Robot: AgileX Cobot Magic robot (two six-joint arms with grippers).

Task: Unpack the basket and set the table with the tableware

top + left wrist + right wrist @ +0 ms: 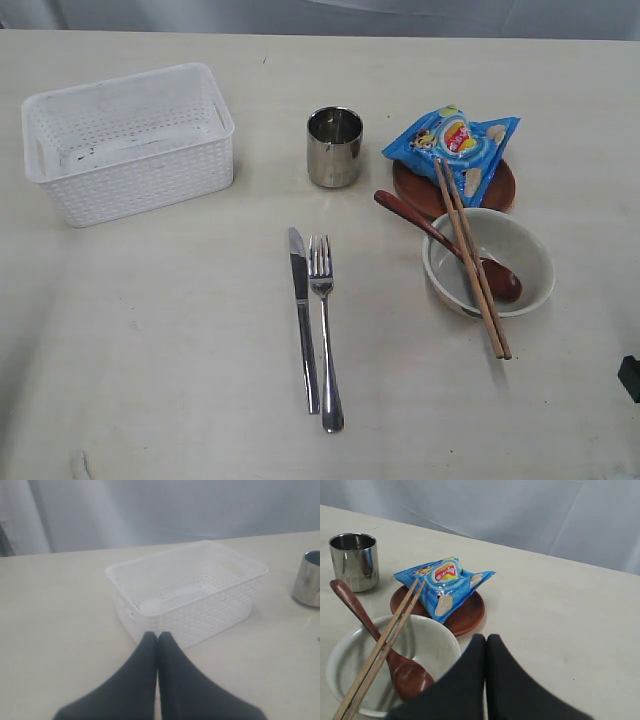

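Jaws on both arms are pressed together and hold nothing: the left gripper (157, 638) faces the basket (150, 570), and the right gripper (486, 639) is held up and back from the bowl (437, 642).

On the table (150, 350), well in front of the cup (334, 147), the knife (303, 320) and fork (324, 330) lie side by side. They are flat, thin, stiff and slick. I judge a pinch across the narrow handle, near its middle, the surest hold.

To the right of the cup and nearer than it, the bowl carries the spoon (415, 220), head inside and handle leaning out over the rim toward the cup. The chopsticks (470, 260) are laid across it. The bowl looks heavy and breakable, and its rim wall is the place to clamp. The sticks are light and will likely roll, so they are best taken as a pair at mid-length.

About level with the cup on that same side, the plate (502, 190) holds a blue snack bag (455, 140), soft and crinkly. The far ends of the chopsticks rest there too.

The cup stands upright. It is smooth and round, probably slippery, so one finger inside the rim should hold it.

Apart from the cup on its other side, the basket looks emptied. It is light, stiff plastic, best gripped at its rolled rim.
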